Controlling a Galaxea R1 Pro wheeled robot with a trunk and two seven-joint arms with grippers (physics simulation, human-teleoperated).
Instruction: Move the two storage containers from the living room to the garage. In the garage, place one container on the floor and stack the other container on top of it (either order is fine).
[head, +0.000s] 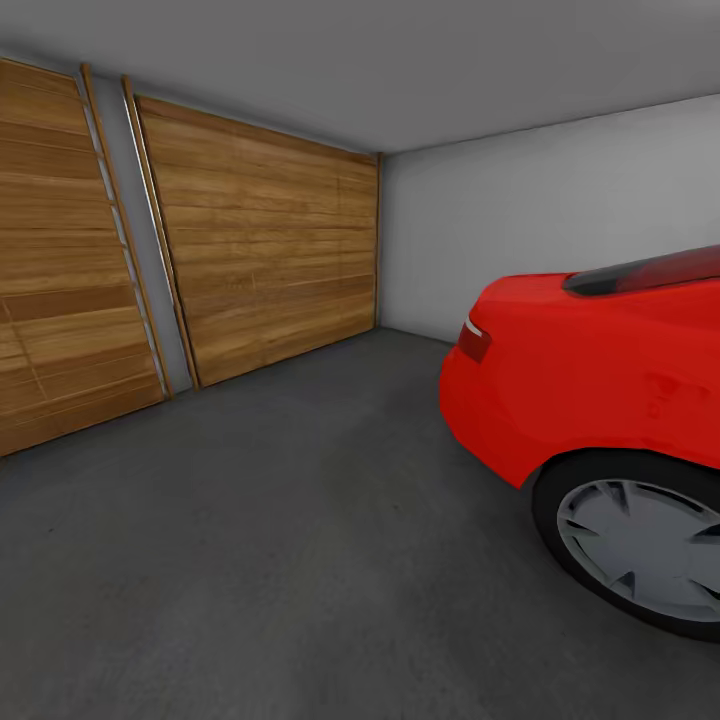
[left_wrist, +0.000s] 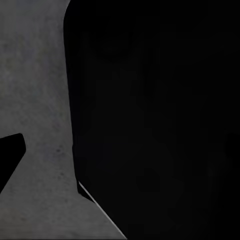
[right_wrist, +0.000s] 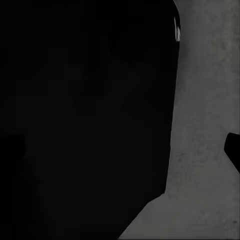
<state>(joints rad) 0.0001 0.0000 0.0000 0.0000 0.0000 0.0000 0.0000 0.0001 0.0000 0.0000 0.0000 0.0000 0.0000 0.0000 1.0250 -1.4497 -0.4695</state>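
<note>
Rough speckled grey concrete floor (head: 300, 560) runs from the glossy red car (head: 600, 370) to plank doors (head: 260, 250); whether either gripper is closed cannot be told.

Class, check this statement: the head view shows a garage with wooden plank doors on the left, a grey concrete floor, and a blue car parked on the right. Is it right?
Not quite. The car is red, not blue, as the head view shows. The rest holds: the wooden plank doors stand on the left, the grey concrete floor lies ahead, and the car is parked on the right.
</note>
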